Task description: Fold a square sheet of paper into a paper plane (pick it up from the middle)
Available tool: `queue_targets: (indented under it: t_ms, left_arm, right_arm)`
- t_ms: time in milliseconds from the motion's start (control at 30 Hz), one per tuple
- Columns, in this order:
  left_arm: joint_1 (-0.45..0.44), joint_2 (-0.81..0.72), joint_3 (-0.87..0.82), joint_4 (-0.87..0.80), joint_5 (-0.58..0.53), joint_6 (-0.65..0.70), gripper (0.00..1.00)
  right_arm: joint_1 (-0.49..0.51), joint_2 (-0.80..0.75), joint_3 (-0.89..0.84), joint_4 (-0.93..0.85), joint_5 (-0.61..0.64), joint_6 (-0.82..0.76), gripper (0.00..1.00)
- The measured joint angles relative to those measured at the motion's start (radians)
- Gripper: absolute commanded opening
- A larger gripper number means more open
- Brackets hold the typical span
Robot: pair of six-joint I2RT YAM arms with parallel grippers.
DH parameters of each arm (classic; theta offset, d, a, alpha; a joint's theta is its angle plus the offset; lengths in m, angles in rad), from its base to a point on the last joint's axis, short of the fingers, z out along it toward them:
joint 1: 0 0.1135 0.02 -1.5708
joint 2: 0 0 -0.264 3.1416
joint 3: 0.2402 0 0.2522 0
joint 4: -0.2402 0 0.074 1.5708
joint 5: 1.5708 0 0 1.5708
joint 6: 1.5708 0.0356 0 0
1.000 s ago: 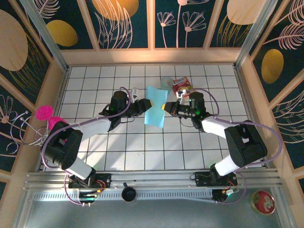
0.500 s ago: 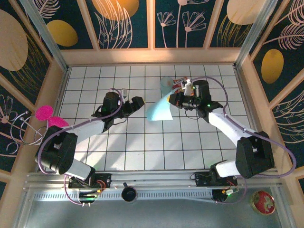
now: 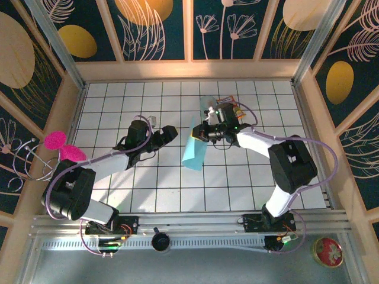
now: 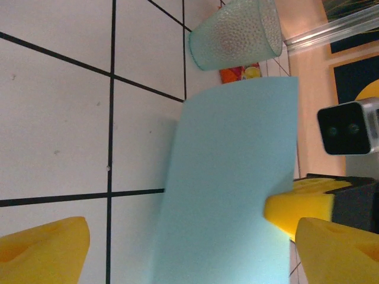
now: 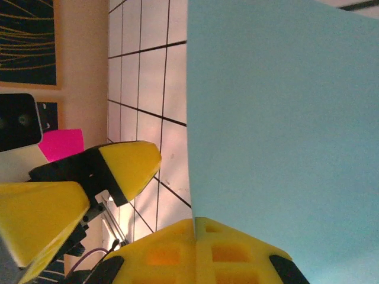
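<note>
Firmly, the right fingers (image 5: 177,254) clamp one edge of the thin light teal square paper sheet (image 3: 194,151); the left fingers (image 4: 41,251) stand wide apart near it, not touching.

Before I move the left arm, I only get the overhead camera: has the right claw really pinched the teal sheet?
Observer: Yes. The right wrist view shows the square sheet of paper clamped by its edge in the right claw.
Operator: Is the left claw touching it?
Observer: No. That view shows the left claw open beside the sheet, clear of it.
Operator: Anything beyond the paper?
Observer: The left wrist view shows a dimpled cup past it, a snack packet behind.
</note>
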Motion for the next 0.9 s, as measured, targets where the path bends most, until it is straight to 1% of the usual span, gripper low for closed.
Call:
queue_targets:
  t_ms: [200, 400, 600, 733, 900]
  left_arm:
    - [0.000, 0.012, -0.001, 0.001, 0.014, 0.002, 0.81]
    - [-0.014, 0.084, 0.003, -0.009, 0.034, 0.005, 0.77]
    - [-0.080, 0.176, 0.091, -0.106, 0.025, 0.048, 0.73]
    - [-0.108, 0.221, 0.151, -0.148, 0.018, 0.073, 0.71]
    - [-0.126, 0.289, 0.216, -0.200, 0.006, 0.099, 0.61]
  right_arm:
    - [-0.010, 0.005, -0.114, 0.144, -0.029, 0.039, 0.01]
    - [-0.055, 0.019, -0.204, 0.192, -0.026, 0.048, 0.01]
    - [-0.062, 0.066, -0.209, 0.192, -0.008, 0.037, 0.02]
    - [-0.063, 0.084, -0.206, 0.191, -0.004, 0.023, 0.03]
    - [-0.065, 0.106, -0.193, 0.189, -0.004, 0.007, 0.03]
